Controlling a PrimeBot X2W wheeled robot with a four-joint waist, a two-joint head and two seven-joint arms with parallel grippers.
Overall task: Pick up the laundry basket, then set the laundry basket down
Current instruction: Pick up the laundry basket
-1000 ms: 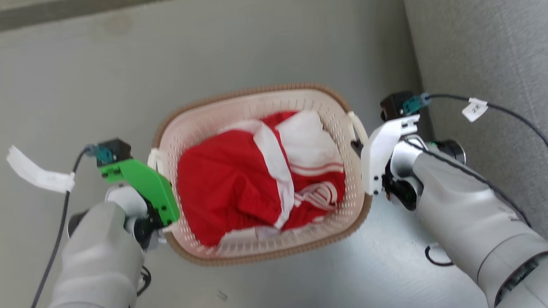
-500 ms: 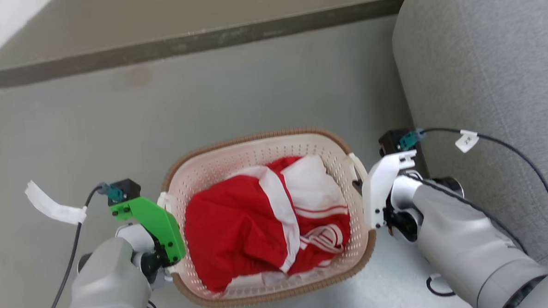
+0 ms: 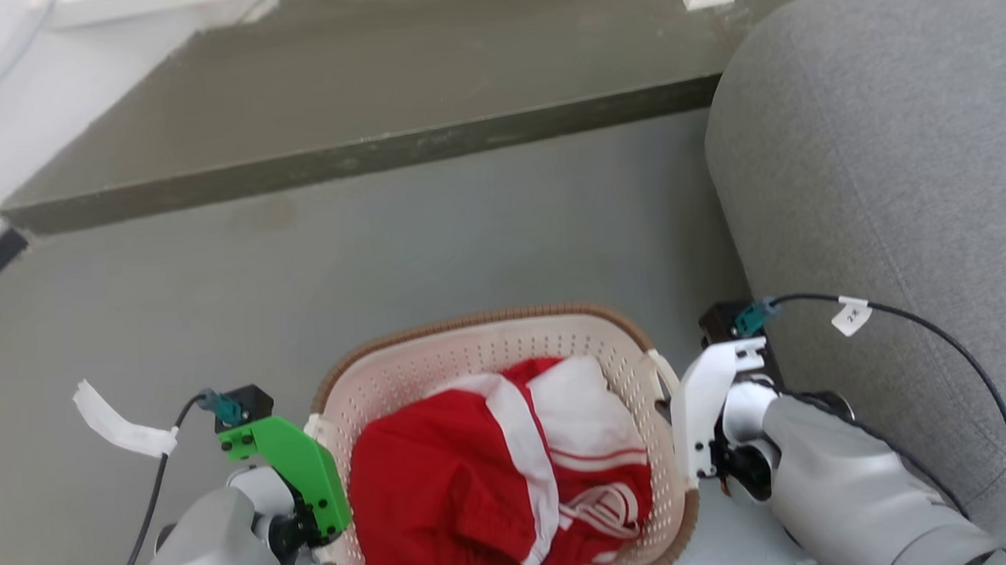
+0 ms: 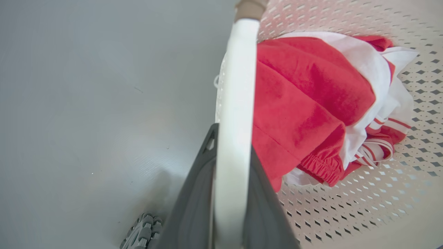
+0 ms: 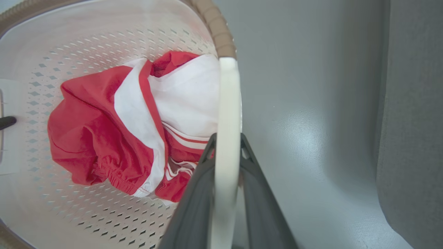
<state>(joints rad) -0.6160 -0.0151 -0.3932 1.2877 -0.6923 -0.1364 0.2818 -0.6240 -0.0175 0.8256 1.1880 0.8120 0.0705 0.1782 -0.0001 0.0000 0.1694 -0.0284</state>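
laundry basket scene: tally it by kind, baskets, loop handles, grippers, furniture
laundry basket: 1
loop handles: 2, left handle, right handle
grippers: 2, left gripper, right gripper
grey upholstered furniture: 1
total: 6

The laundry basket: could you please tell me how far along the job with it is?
Done: the left tool and the right tool each clamp a white side handle of the laundry basket. In hand: the basket, with red-and-white clothes inside, looks held above the grey floor, though its underside is hidden. Remaining: setting it down and letting go.
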